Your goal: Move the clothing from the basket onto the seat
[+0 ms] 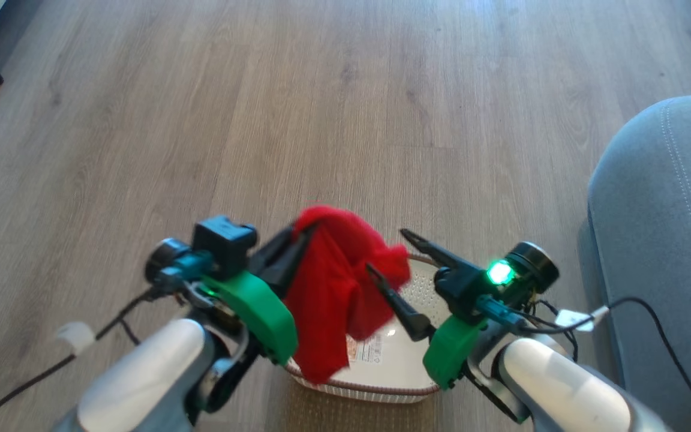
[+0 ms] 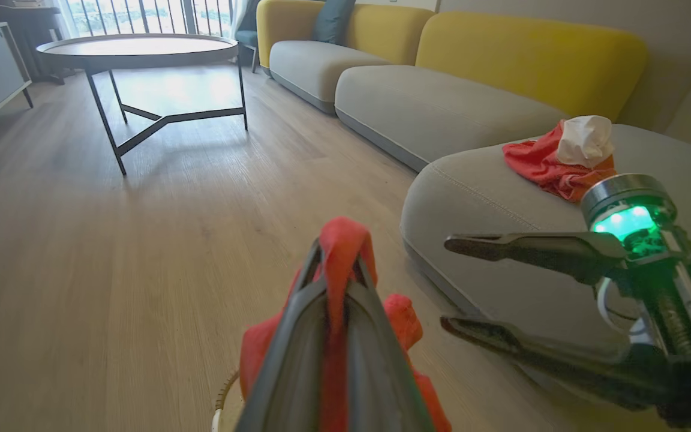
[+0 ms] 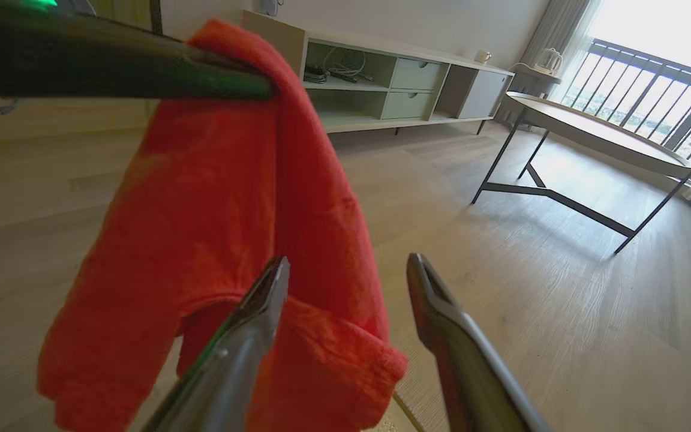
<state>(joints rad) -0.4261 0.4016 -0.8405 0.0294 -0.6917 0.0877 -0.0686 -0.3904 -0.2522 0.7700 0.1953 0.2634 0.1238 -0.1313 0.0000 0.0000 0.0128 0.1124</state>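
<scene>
Ok, we see the left gripper [image 1: 300, 235] clamped shut on the plain red garment [image 1: 333, 294], pinching it at its top fold. The cloth hangs down from the fingertips, above the basket [image 1: 408, 366]. In head view the lower hem overlaps the basket's near-left rim; we can't tell whether it touches.

The right gripper [image 1: 388, 251] is wide open w/ nothing in it, just right of the hanging cloth. Its inner finger overlaps the cloth edge in head view, and in right wrist view that finger sits in front of the fabric. Contact y/n: we can't tell.

The basket sits on the wood floor [image 1: 345, 120] btw the two arms. The seat [image 1: 663, 228] is to its right, apart from the held garment. In left wrist view the red-and-white garment [image 2: 561, 159] lies bunched on top of the seat, back from the rounded corner.

Labels: there's a white sticker [image 1: 370, 348] on the basket bottom, its left part behind the cloth. It has small print and symbols, too small for us to read.
</scene>
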